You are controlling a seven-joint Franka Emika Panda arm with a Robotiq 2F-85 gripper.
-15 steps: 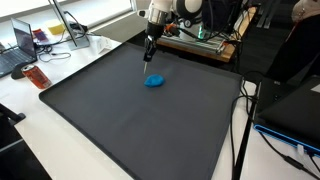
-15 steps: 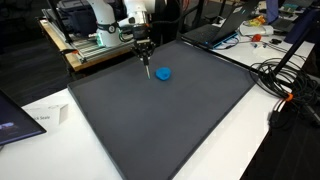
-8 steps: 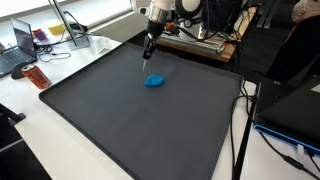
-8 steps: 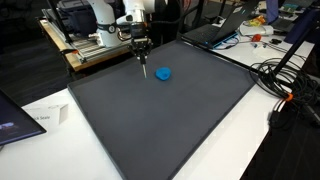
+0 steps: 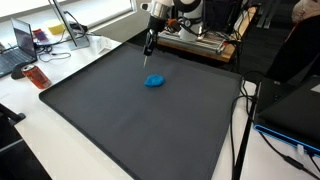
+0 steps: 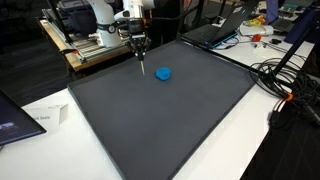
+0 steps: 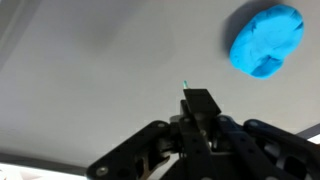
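1. Left edge, in an exterior view: a small red-orange item [image 5: 37, 76] lies on the white table [image 5: 30, 115], just off the dark mat [image 5: 130, 130]. It looks like a drink can.
2. The pincer [image 5: 149, 48] hangs over the far part of the mat, pointing down. It is clear of the surface in both exterior views [image 6: 141, 55].
3. Pincer fingers are together, clamped on a thin pale stick [image 7: 199, 100] with a green tip. Cannot tell whether the tip touches the mat.
4. A blue lump [image 5: 155, 81] lies on the mat right of the pincer and slightly nearer, close but apart. The wrist view shows it [image 7: 266, 40] at upper right, clear of the stick.
5. Right edge: cables [image 6: 285, 80] lie on the table beside the mat.
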